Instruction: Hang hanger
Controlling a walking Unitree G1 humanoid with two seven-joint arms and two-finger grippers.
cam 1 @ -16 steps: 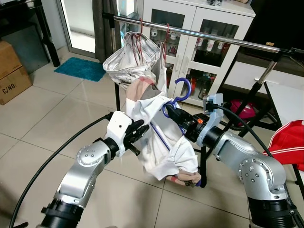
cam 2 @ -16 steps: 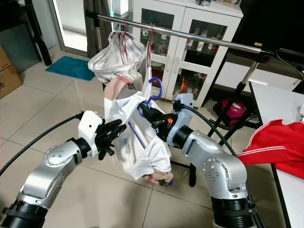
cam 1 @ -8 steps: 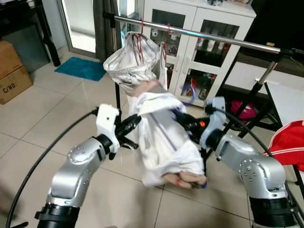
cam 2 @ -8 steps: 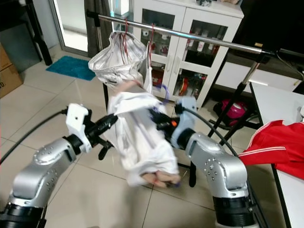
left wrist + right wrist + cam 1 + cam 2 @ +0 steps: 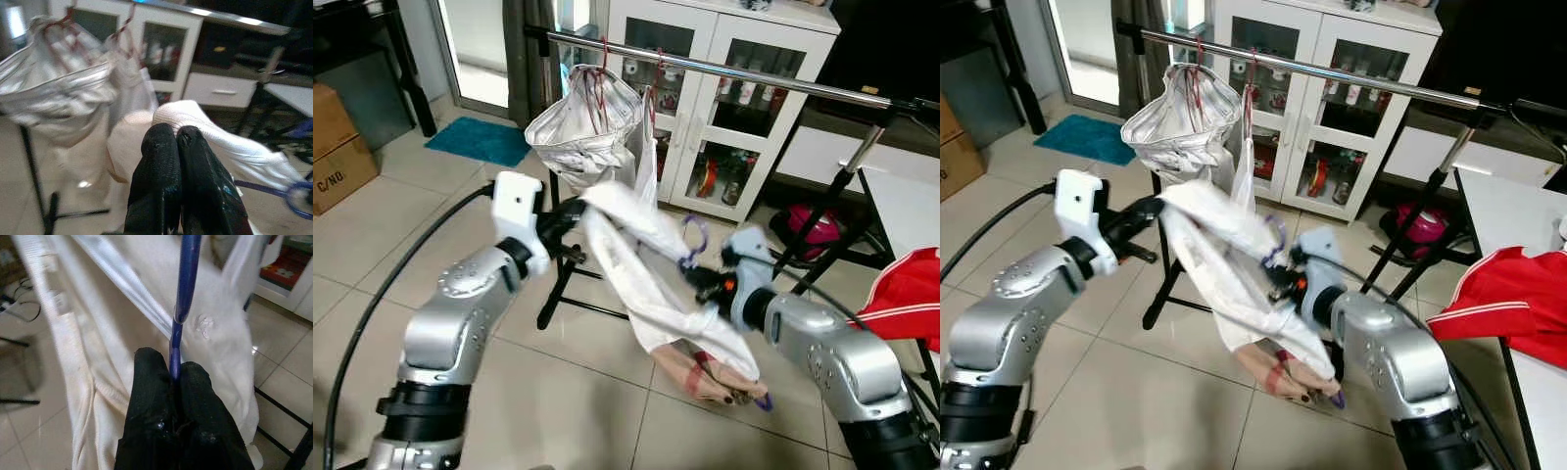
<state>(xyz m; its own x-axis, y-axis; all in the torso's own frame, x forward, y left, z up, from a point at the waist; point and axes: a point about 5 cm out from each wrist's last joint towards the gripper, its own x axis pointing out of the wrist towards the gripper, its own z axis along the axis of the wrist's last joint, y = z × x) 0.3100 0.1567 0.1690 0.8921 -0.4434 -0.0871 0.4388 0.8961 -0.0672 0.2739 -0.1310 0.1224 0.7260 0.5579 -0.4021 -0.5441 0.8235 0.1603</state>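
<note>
A white garment [image 5: 641,279] on a blue hanger [image 5: 693,238] is stretched between my two grippers, below the steel clothes rail [image 5: 734,73]. My left gripper [image 5: 566,217] is raised at the left and shut on the garment's upper end [image 5: 230,142], its fingertips [image 5: 168,139] pressed together. My right gripper [image 5: 702,284] is lower, to the right, shut on the hanger's blue shaft [image 5: 188,279]. The hanger's hook points up, well under the rail. The garment's patterned lower end [image 5: 705,367] sags toward the floor. A silver garment [image 5: 585,122] hangs from red hangers on the rail.
A white glass-door cabinet [image 5: 724,98] stands behind the rack. The rack's black legs [image 5: 558,284] spread on the tiled floor. A red garment [image 5: 911,294] lies on a white table at right. A cardboard box [image 5: 337,137] and teal mat [image 5: 480,142] sit at left.
My left gripper has risen and pulled back to the left with the garment's end. My right gripper has dropped lower with the hanger, so the garment now stretches out between them.
</note>
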